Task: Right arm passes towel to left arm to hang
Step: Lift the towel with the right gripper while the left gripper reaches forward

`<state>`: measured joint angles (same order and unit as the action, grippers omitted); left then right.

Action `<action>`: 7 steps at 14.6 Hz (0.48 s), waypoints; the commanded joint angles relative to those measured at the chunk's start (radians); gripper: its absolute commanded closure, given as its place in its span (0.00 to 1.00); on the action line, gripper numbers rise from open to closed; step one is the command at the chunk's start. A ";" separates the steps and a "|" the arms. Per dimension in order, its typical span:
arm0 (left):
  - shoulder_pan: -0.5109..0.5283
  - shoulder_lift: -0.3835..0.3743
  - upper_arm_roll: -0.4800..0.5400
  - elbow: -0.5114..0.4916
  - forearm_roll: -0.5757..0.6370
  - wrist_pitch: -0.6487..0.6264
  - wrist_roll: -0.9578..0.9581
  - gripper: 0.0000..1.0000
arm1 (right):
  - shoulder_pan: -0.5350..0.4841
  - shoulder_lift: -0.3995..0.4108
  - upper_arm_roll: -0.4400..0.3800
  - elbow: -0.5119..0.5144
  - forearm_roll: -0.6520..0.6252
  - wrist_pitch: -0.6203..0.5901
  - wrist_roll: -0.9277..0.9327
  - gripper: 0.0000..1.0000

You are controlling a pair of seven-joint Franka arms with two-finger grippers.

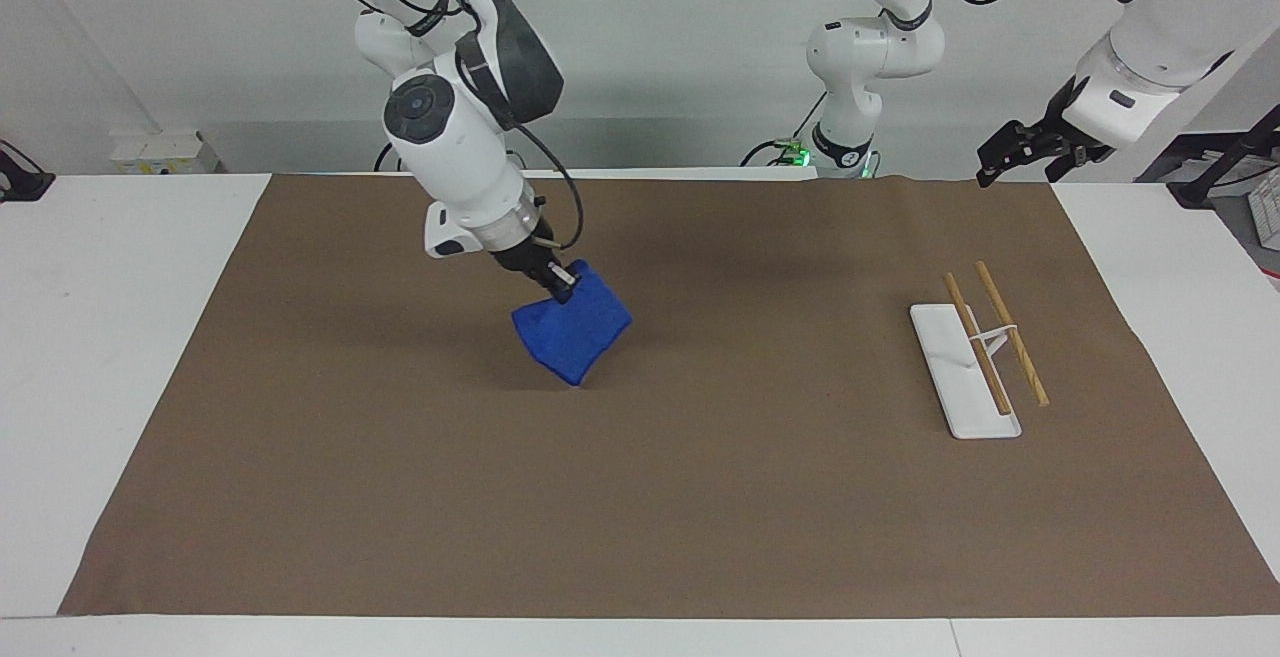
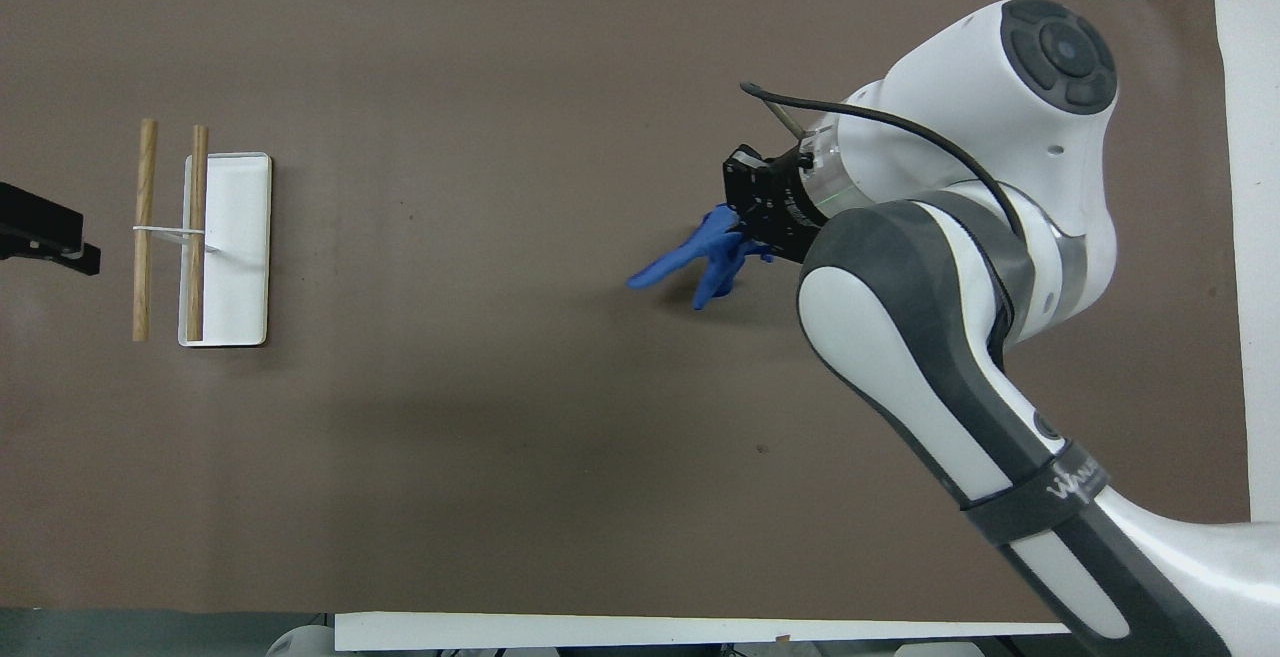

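1. We see the right hand (image 1: 562, 289) up over the brown mat (image 1: 700, 497), clenched on the top corner of the blue towel (image 1: 575, 335).
2. The towel hangs free in the air, bunched, over the middle part of the mat.
3. The white rack (image 1: 965, 369) with two wooden rods stands on the mat toward the left arm's end of the counter (image 1: 90, 287).
4. The left hand (image 1: 1015, 152) waits released, in the air near that end.
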<state>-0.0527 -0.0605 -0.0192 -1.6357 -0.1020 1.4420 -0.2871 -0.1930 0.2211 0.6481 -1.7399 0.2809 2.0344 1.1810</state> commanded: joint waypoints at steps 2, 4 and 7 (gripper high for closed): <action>-0.012 -0.140 0.002 -0.332 -0.134 0.288 -0.427 0.00 | -0.020 0.053 0.115 0.033 0.138 0.156 0.207 1.00; -0.038 -0.145 0.001 -0.395 -0.189 0.377 -0.629 0.00 | -0.017 0.078 0.172 0.033 0.179 0.263 0.277 1.00; -0.095 -0.134 -0.001 -0.476 -0.247 0.614 -0.977 0.00 | 0.019 0.119 0.244 0.034 0.199 0.441 0.394 1.00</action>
<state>-0.1138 -0.1627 -0.0245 -2.0319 -0.3002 1.9287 -1.0740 -0.1855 0.2935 0.8485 -1.7292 0.4617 2.3937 1.5071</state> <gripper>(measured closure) 0.000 0.947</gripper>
